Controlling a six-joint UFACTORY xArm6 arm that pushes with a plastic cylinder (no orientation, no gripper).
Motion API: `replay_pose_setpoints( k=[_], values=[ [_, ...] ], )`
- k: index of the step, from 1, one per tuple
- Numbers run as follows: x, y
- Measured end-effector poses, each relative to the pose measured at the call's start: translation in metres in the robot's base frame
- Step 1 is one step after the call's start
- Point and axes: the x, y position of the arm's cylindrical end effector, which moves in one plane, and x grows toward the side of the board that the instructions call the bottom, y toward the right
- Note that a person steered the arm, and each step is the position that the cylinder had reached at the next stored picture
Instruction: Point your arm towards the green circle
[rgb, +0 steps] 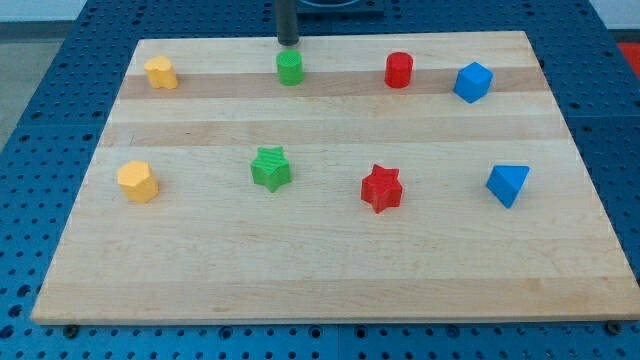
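Observation:
The green circle block (290, 68) stands near the view's top, left of centre, on the wooden board (330, 270). My tip (288, 44) comes down from the view's top edge and ends just above the green circle, very close to it; I cannot tell if they touch. A green star (271, 168) lies lower, in the middle row.
In the top row are a yellow block (160, 72) at the left, a red circle (399, 70) and a blue cube (473, 82) at the right. In the lower row are a yellow block (138, 181), a red star (381, 188) and a blue triangle (508, 184).

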Motion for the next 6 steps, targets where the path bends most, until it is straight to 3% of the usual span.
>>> replay_pose_setpoints(
  k=[2, 3, 4, 5, 6],
  values=[
    [0.068, 0.000],
    [0.077, 0.000],
    [0.127, 0.000],
    [0.137, 0.000],
    [0.196, 0.000]
  ],
)
